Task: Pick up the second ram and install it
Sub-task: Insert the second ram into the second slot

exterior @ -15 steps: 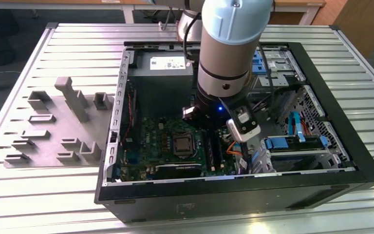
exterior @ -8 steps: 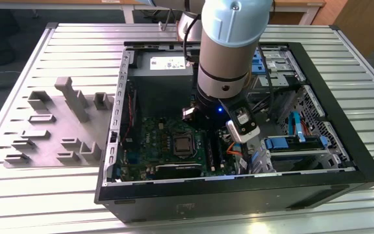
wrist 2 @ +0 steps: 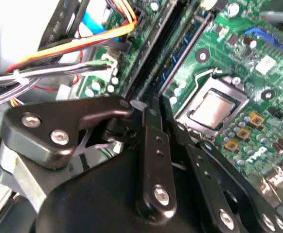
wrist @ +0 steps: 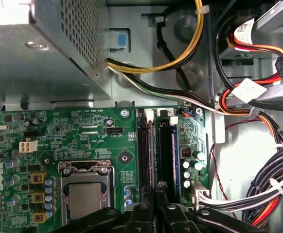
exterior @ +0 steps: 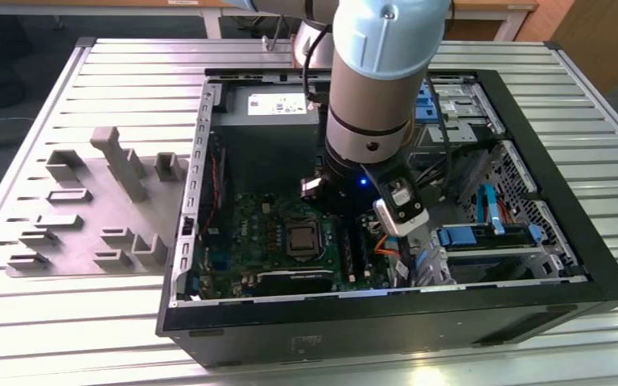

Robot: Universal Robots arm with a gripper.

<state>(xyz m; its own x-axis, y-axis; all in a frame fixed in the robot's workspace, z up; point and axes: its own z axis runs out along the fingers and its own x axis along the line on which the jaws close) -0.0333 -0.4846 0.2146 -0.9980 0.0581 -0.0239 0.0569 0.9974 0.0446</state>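
Here the tool (wrist: 156, 194), fingers drawn together, presses down onto the memory slots (wrist: 153, 150) of the motherboard (wrist: 73, 141).

In the exterior view the arm (exterior: 379, 96) runs off the top edge and covers the middle of the case (exterior: 395, 322), with the gripper partly hiding the memory slots beneath it. In the second wrist view the gripper (wrist 2: 149, 109) linkage blocks the near part of the motherboard (wrist 2: 238, 63), and the fingertips sit against the slots (wrist 2: 166, 58), too dark to tell whether anything is held. In the first wrist view the gripper (wrist: 156, 194) is cut off by the bottom edge, the CPU socket (wrist: 85, 194) is partly covered, and the 4 slots (wrist: 156, 150) are too dark to tell whether they are filled.
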